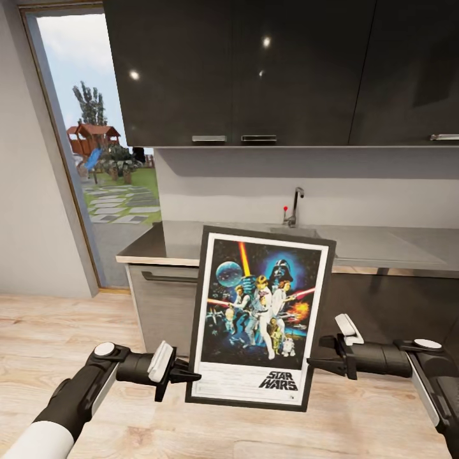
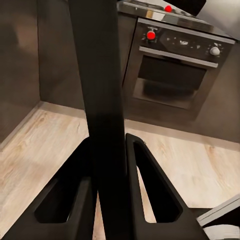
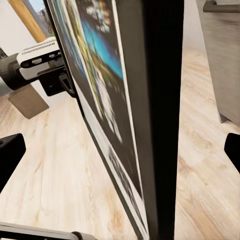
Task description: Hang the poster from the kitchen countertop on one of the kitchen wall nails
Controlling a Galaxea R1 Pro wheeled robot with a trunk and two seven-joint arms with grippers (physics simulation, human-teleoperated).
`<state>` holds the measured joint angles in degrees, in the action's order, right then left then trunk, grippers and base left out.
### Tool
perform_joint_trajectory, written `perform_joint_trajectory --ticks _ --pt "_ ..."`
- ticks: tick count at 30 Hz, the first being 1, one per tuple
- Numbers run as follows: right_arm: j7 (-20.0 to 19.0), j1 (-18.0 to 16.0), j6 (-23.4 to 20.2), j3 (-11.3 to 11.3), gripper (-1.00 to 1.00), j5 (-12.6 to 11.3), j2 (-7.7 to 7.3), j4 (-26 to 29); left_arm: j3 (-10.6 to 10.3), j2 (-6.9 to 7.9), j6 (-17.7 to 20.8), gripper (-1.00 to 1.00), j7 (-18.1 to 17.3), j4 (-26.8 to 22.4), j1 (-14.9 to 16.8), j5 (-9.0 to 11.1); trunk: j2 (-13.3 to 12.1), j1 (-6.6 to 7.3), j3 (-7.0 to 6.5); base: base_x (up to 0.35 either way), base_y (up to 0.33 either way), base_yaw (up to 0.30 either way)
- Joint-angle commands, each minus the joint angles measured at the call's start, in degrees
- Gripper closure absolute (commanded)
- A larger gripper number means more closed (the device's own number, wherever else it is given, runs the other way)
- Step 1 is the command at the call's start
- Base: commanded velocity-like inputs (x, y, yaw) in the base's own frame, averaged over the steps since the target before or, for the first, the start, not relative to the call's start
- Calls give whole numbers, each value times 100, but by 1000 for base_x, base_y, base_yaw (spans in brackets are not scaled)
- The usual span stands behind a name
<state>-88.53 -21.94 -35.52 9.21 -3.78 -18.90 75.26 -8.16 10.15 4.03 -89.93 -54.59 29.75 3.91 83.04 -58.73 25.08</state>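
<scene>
The Star Wars poster [image 1: 258, 315] hangs upright in the air in front of the kitchen countertop [image 1: 389, 245], tilted slightly. My left gripper [image 1: 190, 376] is shut on its lower left edge; in the left wrist view both fingers [image 2: 150, 185] press against the dark frame edge [image 2: 97, 60]. My right gripper [image 1: 313, 363] is at the poster's right edge and open. In the right wrist view its fingers [image 3: 10, 160] stand wide apart on either side of the poster [image 3: 100, 75]. No wall nail is in view.
Dark glossy upper cabinets [image 1: 287, 70] hang over the worktop, which has a sink and chrome tap [image 1: 294, 207]. A glass door [image 1: 95, 159] to the garden is at the left. A built-in oven [image 2: 175, 65] shows in the left wrist view. The wooden floor [image 1: 57, 331] lies below.
</scene>
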Motion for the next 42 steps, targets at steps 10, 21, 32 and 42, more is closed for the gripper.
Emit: perform_joint_trajectory --ticks 10,21,32,42 --pt "-13 -4 -52 -7 -100 -9 0 -95 3 160 25 100 -7 -16 5 47 4 0 7 0 0 0" --pt "-11 -8 -51 -7 -100 -9 0 -107 -2 171 20 100 -7 -17 5 49 4 0 7 0 0 0" --pt "-7 -19 -51 -7 -100 -9 4 -108 -12 171 19 100 -7 -25 5 49 4 0 7 0 0 0" --pt "-5 -112 -46 -7 -100 4 168 -115 -19 171 24 100 -7 -26 5 49 4 0 7 0 0 0"
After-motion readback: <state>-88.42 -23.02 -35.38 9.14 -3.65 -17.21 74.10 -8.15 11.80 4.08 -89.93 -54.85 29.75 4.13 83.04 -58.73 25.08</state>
